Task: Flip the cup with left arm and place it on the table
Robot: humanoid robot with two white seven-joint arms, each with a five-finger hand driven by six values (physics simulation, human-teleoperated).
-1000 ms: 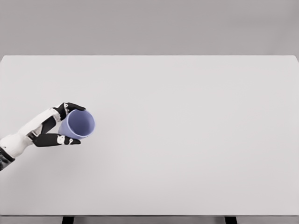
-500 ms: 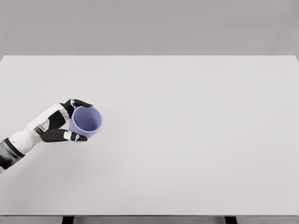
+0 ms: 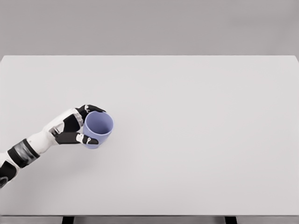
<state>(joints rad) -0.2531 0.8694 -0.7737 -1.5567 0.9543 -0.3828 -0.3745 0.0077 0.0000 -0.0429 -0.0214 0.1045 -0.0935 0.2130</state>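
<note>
since the left hand [image 3: 74, 129] only pinches the cup's side between dark fingers [image 3: 88, 109] and thumb, i'd guess letting go before it's level would tip or roll it. the purple cup [image 3: 98, 129] (mouth facing up toward the camera) sits against the hand's right side, over the left part of the white table [image 3: 201, 130]

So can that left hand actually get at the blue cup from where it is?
Yes, it seems so: the left hand is already wrapped around the blue cup, fingers on both sides, and nothing else on the white table is in its way.
</note>
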